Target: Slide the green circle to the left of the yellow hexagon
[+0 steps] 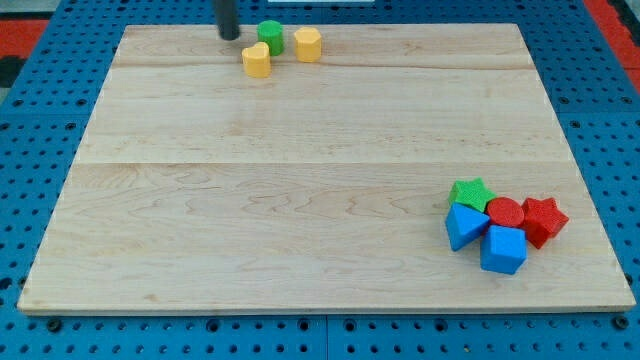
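The green circle (270, 37) stands near the view's top edge of the wooden board (300, 200), just left of the yellow hexagon (308, 44) and close to it. A second yellow block (257, 60), rounded like a heart, sits just below and left of the green circle, touching or nearly touching it. My tip (231, 36) is at the view's top, a short way left of the green circle and above the second yellow block, apart from both.
A cluster sits at the view's lower right: a green star (472, 192), a red circle (505, 212), a red star (544, 219), a blue triangle (464, 226) and a blue cube (503, 250). A blue pegboard (30, 150) surrounds the board.
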### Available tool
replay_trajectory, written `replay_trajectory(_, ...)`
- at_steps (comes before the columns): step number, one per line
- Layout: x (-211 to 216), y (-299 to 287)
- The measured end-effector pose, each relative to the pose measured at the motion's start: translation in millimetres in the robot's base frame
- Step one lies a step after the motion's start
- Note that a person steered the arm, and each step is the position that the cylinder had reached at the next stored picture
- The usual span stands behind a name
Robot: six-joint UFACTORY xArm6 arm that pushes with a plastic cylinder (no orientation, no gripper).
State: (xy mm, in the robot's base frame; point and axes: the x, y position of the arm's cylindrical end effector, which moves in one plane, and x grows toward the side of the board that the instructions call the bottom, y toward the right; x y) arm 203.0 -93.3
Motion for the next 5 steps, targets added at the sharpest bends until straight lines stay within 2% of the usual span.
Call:
replay_trajectory(1, 34.4, 88.8)
replay_trajectory(2, 73.5, 132.6)
replay_trajectory(3, 98.4, 147.7)
replay_trajectory(4, 84.7, 209.0)
replay_trajectory(5, 47.1, 213.5)
